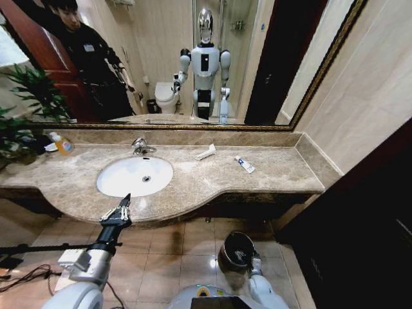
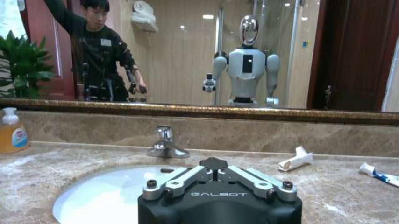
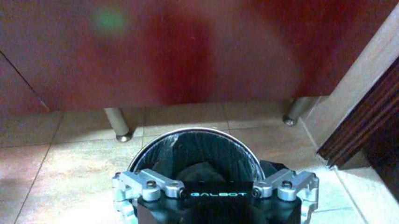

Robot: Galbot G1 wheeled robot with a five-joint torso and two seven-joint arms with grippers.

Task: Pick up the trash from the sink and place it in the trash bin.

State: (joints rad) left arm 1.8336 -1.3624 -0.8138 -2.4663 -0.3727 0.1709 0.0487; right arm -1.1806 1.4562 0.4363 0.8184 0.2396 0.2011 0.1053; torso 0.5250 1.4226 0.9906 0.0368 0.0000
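Observation:
The white oval sink (image 1: 119, 183) with its chrome faucet (image 1: 141, 147) is set in the marble counter, its drain showing. Two pieces of trash lie on the counter to the sink's right: a white tube (image 1: 206, 152) (image 2: 295, 159) and a white-and-blue tube (image 1: 244, 165) (image 2: 378, 175). My left gripper (image 1: 124, 205) (image 2: 215, 164) hovers shut over the counter's front edge, just before the basin, with nothing in it. On the floor stands the dark trash bin (image 1: 226, 248) (image 3: 193, 131) with a shiny rim and black liner. My right gripper (image 1: 255, 262) (image 3: 215, 189) hangs open right above it.
An orange soap bottle (image 1: 62, 144) (image 2: 12, 134) and a potted plant (image 1: 26, 103) stand at the counter's left end. The mirror (image 1: 193, 58) behind reflects me and a person. Cabinet legs (image 3: 118, 125) rise from the floor behind the bin. A dark wooden panel (image 1: 360, 219) stands on the right.

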